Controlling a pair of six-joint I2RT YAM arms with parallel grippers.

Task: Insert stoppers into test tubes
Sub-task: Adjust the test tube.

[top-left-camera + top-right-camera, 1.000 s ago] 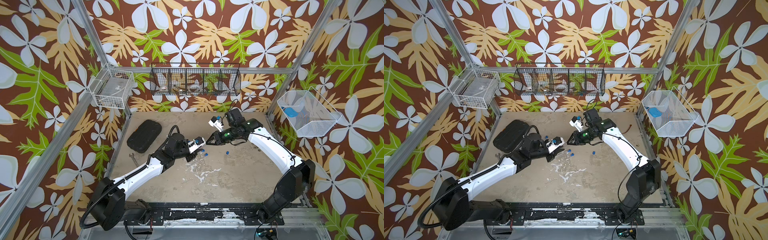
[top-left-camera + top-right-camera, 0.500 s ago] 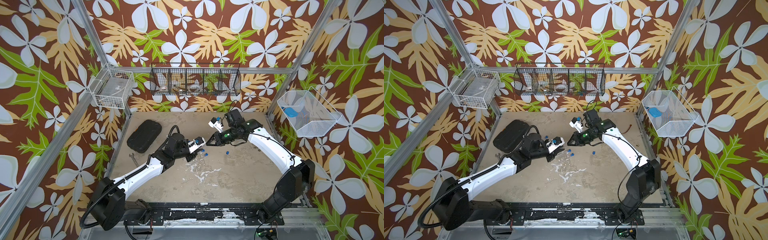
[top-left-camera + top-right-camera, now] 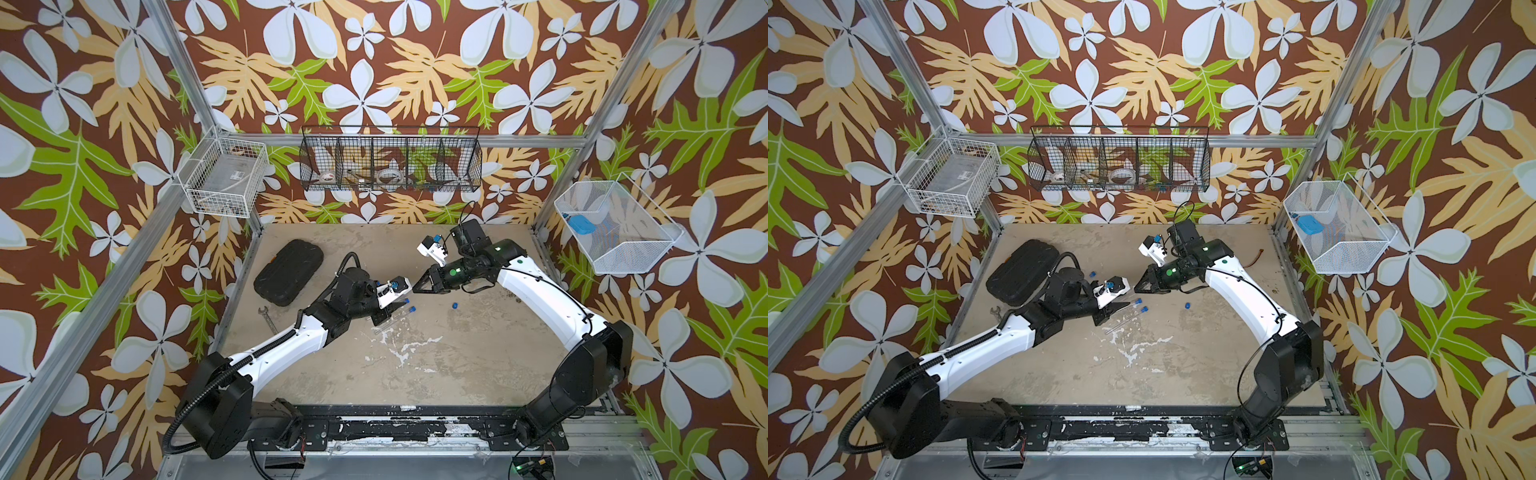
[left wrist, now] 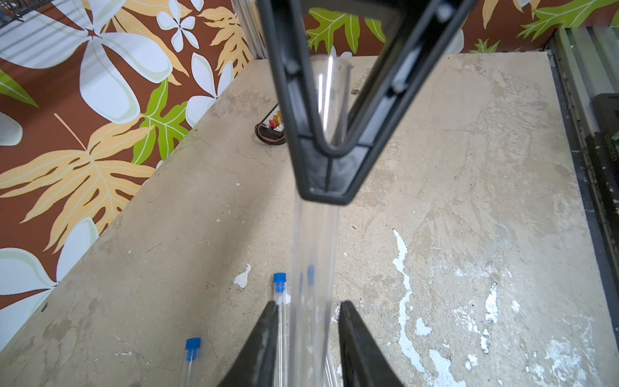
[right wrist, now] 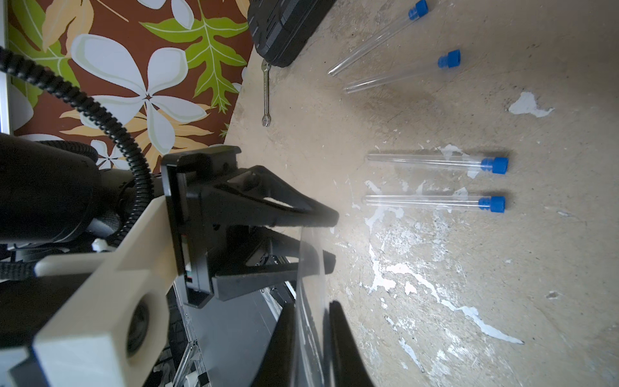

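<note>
Tube [image 4: 313, 241] looks mid-handover: right claw [image 5: 311, 306] pinches it, left claw [image 4: 308, 303] narrowly parted around it. Next, right should fetch the stopper [image 3: 456, 306] at right claw's four o'clock.

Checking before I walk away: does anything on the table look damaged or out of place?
The table has white patches near its middle where the surface looks flaked off. A wrench lies by the black case, seemingly unneeded here.
</note>
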